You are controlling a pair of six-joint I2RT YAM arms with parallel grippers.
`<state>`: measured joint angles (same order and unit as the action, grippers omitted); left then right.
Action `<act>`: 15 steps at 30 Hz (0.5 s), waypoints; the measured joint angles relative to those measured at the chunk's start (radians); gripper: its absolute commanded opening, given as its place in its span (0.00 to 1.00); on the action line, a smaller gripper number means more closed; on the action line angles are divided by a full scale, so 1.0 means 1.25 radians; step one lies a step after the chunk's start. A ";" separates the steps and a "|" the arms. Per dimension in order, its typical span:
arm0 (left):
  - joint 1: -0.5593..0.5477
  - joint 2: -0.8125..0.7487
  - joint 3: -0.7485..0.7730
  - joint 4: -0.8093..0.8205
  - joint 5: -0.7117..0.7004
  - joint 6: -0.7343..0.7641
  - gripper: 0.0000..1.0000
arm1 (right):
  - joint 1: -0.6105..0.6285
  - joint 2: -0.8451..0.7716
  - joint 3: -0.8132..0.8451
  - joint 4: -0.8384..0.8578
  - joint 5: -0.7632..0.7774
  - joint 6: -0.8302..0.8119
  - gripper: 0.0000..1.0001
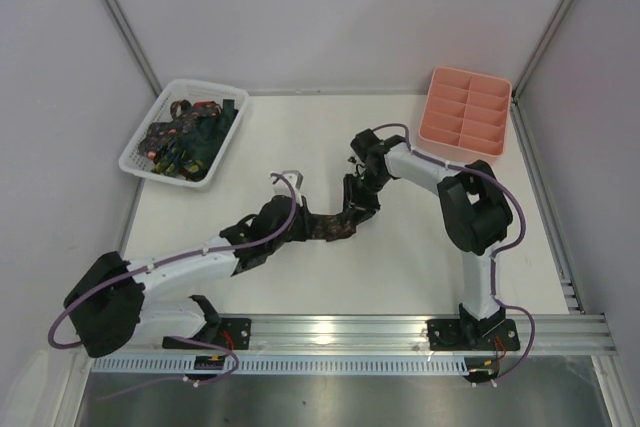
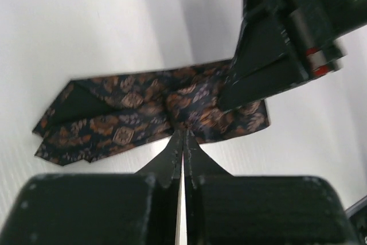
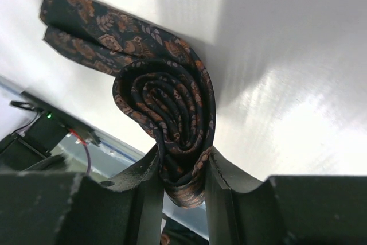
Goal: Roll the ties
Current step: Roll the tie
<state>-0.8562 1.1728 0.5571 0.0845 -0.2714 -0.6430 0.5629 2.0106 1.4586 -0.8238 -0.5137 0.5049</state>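
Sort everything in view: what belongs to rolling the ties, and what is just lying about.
Job in hand: brown patterned tie, partly rolled; right gripper clamped on its roll; left gripper shut at its edge; spare ties in the white basket.
Lying about: pink compartment tray.

bright even overhead light, soft shadows, glare on the table (image 3: 275, 107), left wrist view blurred upper right.

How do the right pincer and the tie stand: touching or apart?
Touching. The right wrist view shows the right pincer with both fingers pressed against the rolled end of the tie, no gap.
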 measured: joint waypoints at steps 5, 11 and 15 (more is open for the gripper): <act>0.004 0.120 0.067 -0.063 0.039 -0.023 0.01 | 0.009 0.022 0.047 -0.105 0.068 0.009 0.07; 0.007 0.212 0.161 -0.114 0.053 -0.030 0.00 | 0.009 0.031 0.056 -0.208 0.124 0.039 0.05; 0.024 0.266 0.217 -0.118 0.079 -0.024 0.00 | 0.001 0.031 0.056 -0.231 0.116 0.059 0.05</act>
<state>-0.8265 1.5051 0.8288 -0.0631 -0.1730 -0.6731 0.5644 2.0495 1.5284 -1.1130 -0.3683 0.5785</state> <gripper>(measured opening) 0.009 0.335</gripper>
